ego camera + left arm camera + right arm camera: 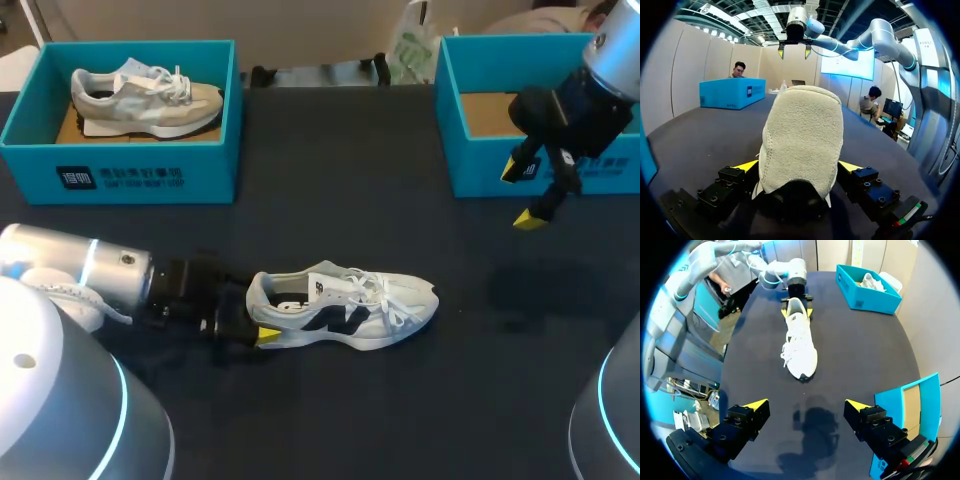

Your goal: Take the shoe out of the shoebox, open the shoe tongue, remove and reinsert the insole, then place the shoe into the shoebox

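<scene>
Currently left gripper (799,164) clasping shoe (345,308) heel, right gripper (520,195) spread above table (400,200)

Dark table (330,160) with a matte top, viewed from above. Carries three things directly. At the far left corner: left box (120,178), teal, open, long side toward the near edge. At the far right corner: right box (480,170), same kind, also open, partly cut off at the view's edge. In the near middle: white shoe (345,305) with a dark side mark. Stands upright on its sole, toe to the right, heel to the left, well apart from both boxes.
</scene>
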### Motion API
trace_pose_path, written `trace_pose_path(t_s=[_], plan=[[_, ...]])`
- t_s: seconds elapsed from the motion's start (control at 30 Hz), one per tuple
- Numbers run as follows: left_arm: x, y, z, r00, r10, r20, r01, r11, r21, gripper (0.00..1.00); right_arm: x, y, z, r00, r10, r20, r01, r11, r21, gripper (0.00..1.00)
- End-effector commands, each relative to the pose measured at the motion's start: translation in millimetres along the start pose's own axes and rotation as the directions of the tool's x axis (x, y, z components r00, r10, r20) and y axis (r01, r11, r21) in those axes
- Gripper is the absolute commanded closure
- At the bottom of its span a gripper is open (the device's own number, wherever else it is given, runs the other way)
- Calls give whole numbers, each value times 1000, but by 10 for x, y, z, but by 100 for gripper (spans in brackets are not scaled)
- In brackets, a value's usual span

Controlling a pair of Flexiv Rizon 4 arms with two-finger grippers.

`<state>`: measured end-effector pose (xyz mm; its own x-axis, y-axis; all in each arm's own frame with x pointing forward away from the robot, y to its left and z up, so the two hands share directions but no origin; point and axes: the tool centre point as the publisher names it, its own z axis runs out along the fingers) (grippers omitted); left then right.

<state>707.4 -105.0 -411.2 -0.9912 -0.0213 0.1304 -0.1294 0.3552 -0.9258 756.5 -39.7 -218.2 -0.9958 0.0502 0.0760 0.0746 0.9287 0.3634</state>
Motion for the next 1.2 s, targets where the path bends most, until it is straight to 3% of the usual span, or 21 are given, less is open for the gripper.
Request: trace_pose_path(t_s=[0.03, 0.33, 0.37, 0.4, 0.53, 1.2], plan=[[5, 8, 80, 1000, -2, 4, 2, 1000, -5, 0, -2, -2, 7, 1000, 0, 0, 0, 1000, 2, 0], [-8, 18, 124, 1000, -5, 9, 5, 1000, -8, 1, -2, -2, 7, 1000, 0, 0, 0, 1000, 2, 0], [-10, 21, 123, 1000, -4, 9, 4, 1000, -9, 8, -2, -2, 7, 1000, 0, 0, 0, 1000, 2, 0], [-11, 23, 122, 1000, -6, 8, 6, 1000, -10, 48, -2, -2, 7, 1000, 0, 0, 0, 1000, 2, 0], [-14, 25, 119, 1000, -7, 6, 7, 1000, -8, 100, -2, -2, 7, 1000, 0, 0, 0, 1000, 2, 0], [-19, 22, 110, 1000, 0, -11, -1, 1000, -17, 100, -2, -2, 7, 1000, 0, 0, 0, 1000, 2, 0]])
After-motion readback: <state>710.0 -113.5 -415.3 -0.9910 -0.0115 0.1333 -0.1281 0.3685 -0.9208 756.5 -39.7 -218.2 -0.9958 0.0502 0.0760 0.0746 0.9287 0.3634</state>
